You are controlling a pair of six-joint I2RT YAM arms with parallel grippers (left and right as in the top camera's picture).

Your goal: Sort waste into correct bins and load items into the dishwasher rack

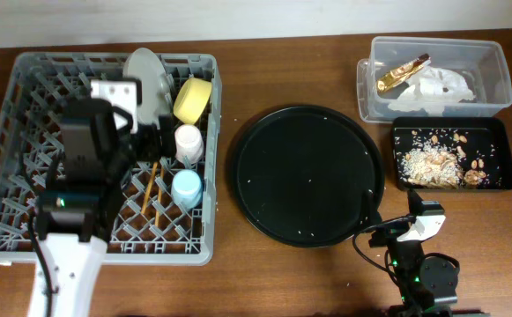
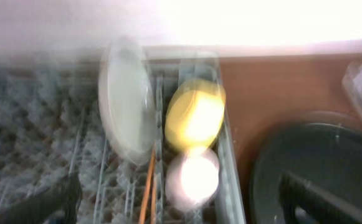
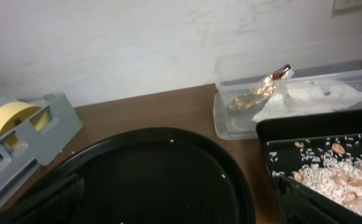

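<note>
Left tool (image 2: 181, 204) and right tool (image 3: 177, 204) gape, empty. Wooden chopsticks (image 1: 149, 187) in the dishwasher rack (image 1: 210, 176), frame left, look light, stiff, slippery; pinch mid-length.

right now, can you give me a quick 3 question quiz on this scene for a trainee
1. True or false: the wrapper lies in the tub.
2. Where are the scraps? A) round tray B) rectangular tray C) tub
3. Fill in: the bowl sits in the ____.

Key: 1 true; 2 B; 3 rack.
</note>
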